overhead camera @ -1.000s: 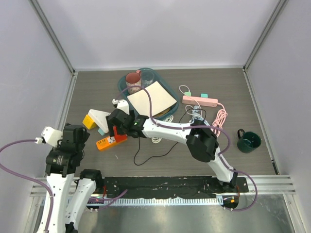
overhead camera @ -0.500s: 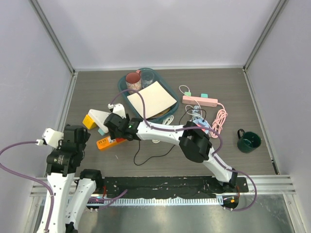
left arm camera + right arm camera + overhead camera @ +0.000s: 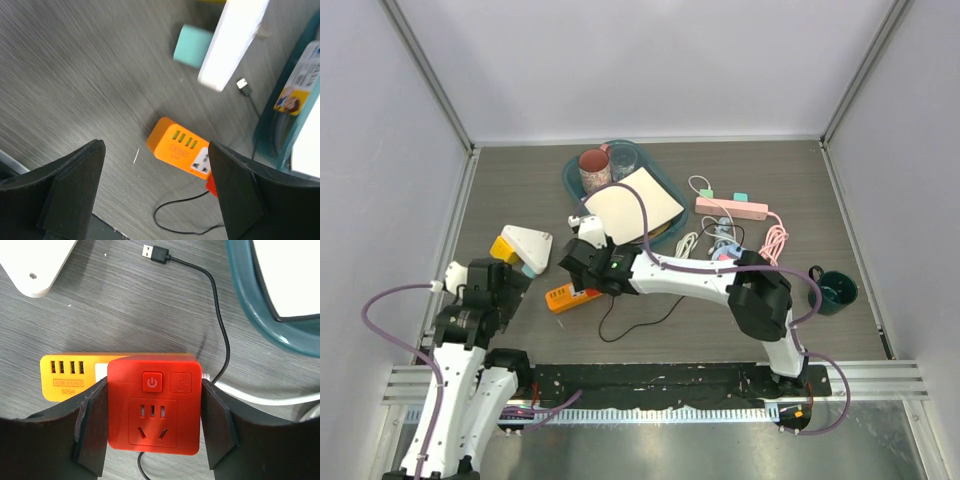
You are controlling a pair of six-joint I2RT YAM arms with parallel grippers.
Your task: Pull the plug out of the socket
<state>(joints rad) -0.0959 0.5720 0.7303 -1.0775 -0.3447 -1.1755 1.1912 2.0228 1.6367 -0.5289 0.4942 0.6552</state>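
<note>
Within right tool (image 3: pixel 154 426), face-up plug (image 3: pixel 152 407); socket (image 3: pixel 70 376) crosswise

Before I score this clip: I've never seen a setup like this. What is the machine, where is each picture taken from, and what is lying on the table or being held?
These are two robot arms bolted at the near edge of a table, each ending in a two-finger gripper. One picture looks down from above. The other two come from a camera on each wrist.

The right gripper is closed on a red plug that sits on an orange socket block. The left gripper hangs open and holds nothing.

Also on the table are a black USB cable, a teal basin, a pink power strip, a dark green mug and a white wedge.
</note>
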